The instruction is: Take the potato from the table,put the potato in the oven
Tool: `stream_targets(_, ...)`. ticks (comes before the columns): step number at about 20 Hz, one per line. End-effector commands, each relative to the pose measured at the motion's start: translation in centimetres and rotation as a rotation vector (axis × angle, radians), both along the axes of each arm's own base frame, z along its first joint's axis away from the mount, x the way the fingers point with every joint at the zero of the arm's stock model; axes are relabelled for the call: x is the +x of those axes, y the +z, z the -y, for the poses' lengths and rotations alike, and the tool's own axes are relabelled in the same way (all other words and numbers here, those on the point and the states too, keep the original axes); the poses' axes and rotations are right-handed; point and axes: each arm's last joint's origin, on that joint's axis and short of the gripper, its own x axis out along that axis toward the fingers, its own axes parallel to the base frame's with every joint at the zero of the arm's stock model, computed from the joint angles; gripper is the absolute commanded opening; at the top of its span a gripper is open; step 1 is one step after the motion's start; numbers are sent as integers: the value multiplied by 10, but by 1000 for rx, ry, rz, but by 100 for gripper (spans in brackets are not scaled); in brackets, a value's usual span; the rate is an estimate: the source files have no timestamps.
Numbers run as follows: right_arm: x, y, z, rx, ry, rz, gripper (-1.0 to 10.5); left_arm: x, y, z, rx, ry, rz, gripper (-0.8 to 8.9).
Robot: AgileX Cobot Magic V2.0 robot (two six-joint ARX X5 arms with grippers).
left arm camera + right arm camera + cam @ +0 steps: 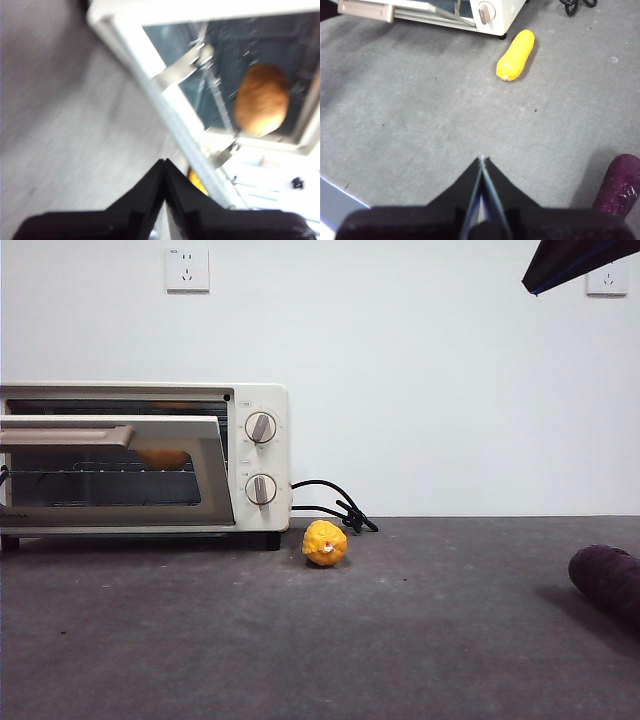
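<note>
A dark purple oblong thing (608, 580) lies nearest on the bench (420, 640). The potato (162, 457) sits inside the oven (255, 405), whose door is ajar. Left pincer (164, 165) and right pincer (482, 161) both have jaws together, empty.

Oven (260, 405) cut by the front view's left edge; its half-open door (120, 470) hides most of the potato (160, 456) inside. Purple oblong thing (610, 580), far from the oven, cropped at the right edge. Left wrist view blurred; yellow thing (196, 181) mostly hidden behind oven frame.
</note>
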Motion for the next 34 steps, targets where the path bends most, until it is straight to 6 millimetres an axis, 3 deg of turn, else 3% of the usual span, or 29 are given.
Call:
stream_targets(1,0,-3,-1,4,-6,-11,-3,5,5,-1,-61,36,2,-8)
stream_targets(7,3,-6,-4,-5,-16,-31,-3,18,18,-4,-121,85,76,-8)
stream_targets(16,9,-9,-10,-14,-25,-30,1,36,36,10,-145,47,175,-8)
stream_targets(19,9,-9,-9,-25,-50,-18,1,34,53,21,-130,12,215,-8)
stream_targets(22,8,-10,-8,-39,-50,-29,1,25,85,38,-71,-41,311,-8)
stream_targets(25,7,-13,-7,-61,-50,-46,1,-2,127,59,58,-114,454,-5)
stream_targets(28,6,-15,-6,-83,-50,-63,1,-48,166,83,282,-155,575,-5)
stream_targets(34,6,-16,-5,-99,-51,-76,1,-155,206,125,859,-7,542,-5)
